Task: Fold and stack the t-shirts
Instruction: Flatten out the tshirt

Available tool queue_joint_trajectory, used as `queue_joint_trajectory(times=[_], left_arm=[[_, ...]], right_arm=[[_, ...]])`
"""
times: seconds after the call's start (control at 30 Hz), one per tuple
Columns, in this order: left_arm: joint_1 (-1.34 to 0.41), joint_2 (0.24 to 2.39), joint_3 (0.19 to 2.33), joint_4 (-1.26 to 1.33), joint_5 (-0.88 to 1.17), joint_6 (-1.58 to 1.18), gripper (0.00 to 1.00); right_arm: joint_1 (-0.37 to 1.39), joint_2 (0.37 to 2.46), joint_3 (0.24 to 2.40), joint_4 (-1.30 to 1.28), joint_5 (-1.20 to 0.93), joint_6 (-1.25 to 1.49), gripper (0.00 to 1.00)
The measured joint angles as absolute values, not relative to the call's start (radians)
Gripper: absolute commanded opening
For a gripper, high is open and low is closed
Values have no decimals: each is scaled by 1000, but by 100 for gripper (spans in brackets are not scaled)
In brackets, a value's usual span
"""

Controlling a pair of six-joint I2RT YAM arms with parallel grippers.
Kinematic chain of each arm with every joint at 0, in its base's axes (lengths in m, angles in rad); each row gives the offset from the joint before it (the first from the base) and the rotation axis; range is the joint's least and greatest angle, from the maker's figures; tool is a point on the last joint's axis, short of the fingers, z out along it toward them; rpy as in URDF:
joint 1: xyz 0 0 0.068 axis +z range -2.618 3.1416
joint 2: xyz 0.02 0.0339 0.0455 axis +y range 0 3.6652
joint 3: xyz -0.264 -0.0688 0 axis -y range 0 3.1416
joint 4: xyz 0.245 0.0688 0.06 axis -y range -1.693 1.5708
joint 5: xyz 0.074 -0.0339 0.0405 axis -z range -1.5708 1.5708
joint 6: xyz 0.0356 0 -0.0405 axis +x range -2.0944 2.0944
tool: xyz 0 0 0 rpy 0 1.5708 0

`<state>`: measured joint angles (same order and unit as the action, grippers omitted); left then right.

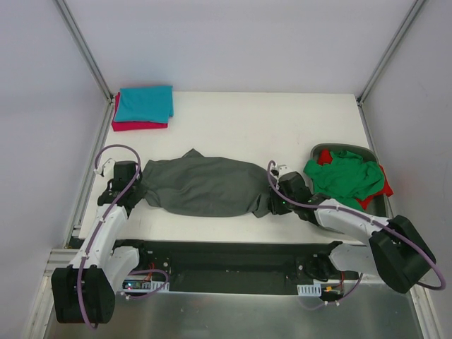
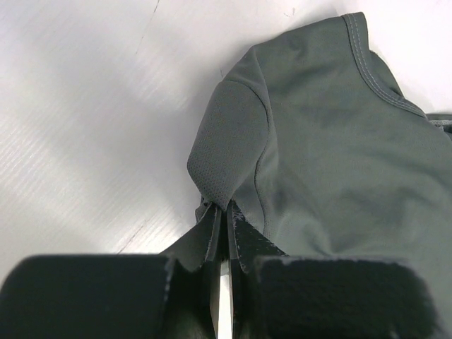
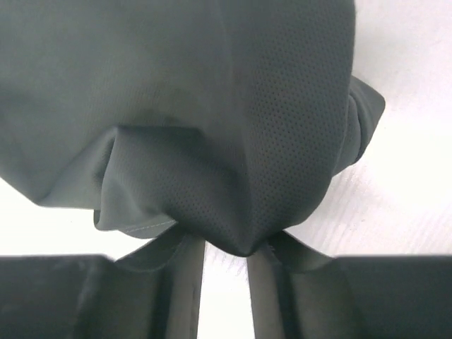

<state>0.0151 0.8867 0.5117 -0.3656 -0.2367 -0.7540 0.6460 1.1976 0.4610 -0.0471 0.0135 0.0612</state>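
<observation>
Reaching low at either end, left fingers (image 2: 212, 240) clamp the dark grey t-shirt (image 1: 205, 185), right fingers (image 3: 183, 282) straddle it slightly open.

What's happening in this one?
Both arms are on the dark grey shirt, spread across the table. The left gripper is pinched shut on its left end; the right gripper is at the other end, jaws apart around bunched cloth. A teal shirt lies folded on a pink shirt in the far left corner. A green shirt and a red shirt sit crumpled in the tub.
</observation>
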Motion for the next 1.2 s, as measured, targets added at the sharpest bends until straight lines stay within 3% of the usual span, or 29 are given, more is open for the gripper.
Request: queue_joint_trajectory(times=[0.1,0.2,0.33,0.6,0.97,1.2], left_arm=[[15,888,513,-366,-237,-751,0],[15,886,521,-372,-237,-748,0],[15,847,561,-409,-235,-746,0],[15,666,736,-490,-217,-775,0],[15,611,1250,-617,-276,-765,0],[15,586,1365,-664,-316,-747,0]], right_arm=[[646,1201,461,-45,-19,60,10],[646,1164,461,-68,-45,66,8],[646,949,460,-128,-65,74,1],[646,491,502,-264,-80,78,1],[646,474,1084,-604,30,2,1],[646,414,1134,-676,55,-27,1]])
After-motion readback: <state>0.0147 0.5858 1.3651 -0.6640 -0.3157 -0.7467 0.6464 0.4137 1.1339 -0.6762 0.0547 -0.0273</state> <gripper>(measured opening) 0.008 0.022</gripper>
